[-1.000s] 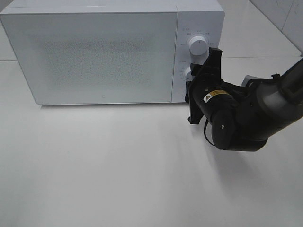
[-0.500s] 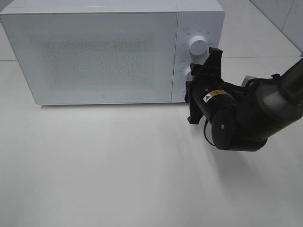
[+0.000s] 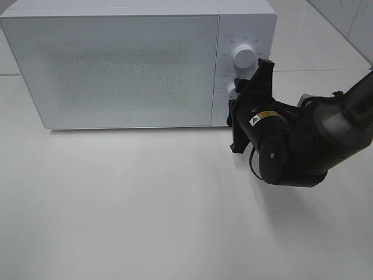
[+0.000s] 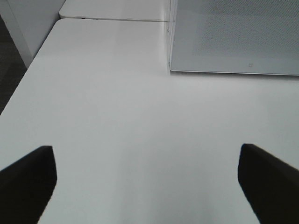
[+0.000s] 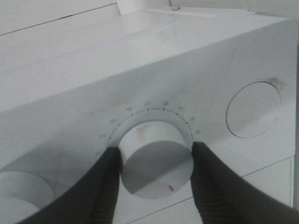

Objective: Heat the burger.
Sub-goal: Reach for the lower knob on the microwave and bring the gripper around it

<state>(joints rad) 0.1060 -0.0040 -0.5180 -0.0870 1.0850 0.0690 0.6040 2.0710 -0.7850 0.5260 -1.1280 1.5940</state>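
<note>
Starting on my left: my left pincer point(image 4: 145, 149) hangs over the bare white tabletop point(image 3: 145, 204), its jaws spread as wide as they go, with nothing between them. Ahead of it and off to its right stands the boxy white microwave oven point(image 3: 116, 70), its speckled grey door shut.

I cannot see the burger in any view. I judge that it sits behind that door, to the left of my right pincer, but the frosted panel hides whatever is inside.

Further right is the control panel. The round white plastic upper dial point(image 3: 243, 54) sits just above my right pincer point(image 5: 155, 156), untouched. My right pincer is half closed on the round white plastic lower dial point(image 5: 149, 175), with one black pad pressed against each side of it.

The step in hand, as I judge it, is setting the time. To do it well:

- I keep both pads square on opposite sides of the lower dial, so the grip does not slide.
- I twist about the dial's own axis, neither pulling out nor shoving the oven back.
- I watch the small red mark point(image 5: 170, 188) against the printed numerals around the rim.
- I stop at a short setting, then release cleanly.
</note>
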